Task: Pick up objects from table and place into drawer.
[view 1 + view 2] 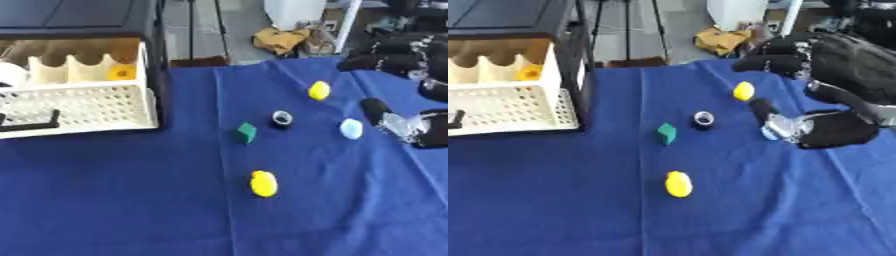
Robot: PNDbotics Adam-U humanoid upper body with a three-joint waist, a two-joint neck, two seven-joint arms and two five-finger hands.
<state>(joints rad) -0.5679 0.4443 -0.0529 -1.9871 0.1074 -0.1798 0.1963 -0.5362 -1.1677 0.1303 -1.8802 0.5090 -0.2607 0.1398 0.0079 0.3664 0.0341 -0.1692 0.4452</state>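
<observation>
Fingers of the right robot hand (833,127) hang spread and empty over the blue-clothed desk (131,200), thumb tip beside the small pale-blue oval object (351,128), which lies just to that robot hand's left. The left robot hand is out of sight, so the right is nearer; the white perforated plastic drawer (83,107) stands open far left.

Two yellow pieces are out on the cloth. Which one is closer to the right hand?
The far yellow piece, up beside the right hand. The other yellow piece lies nearer the camera, below the green block and well away from the hand.
</observation>
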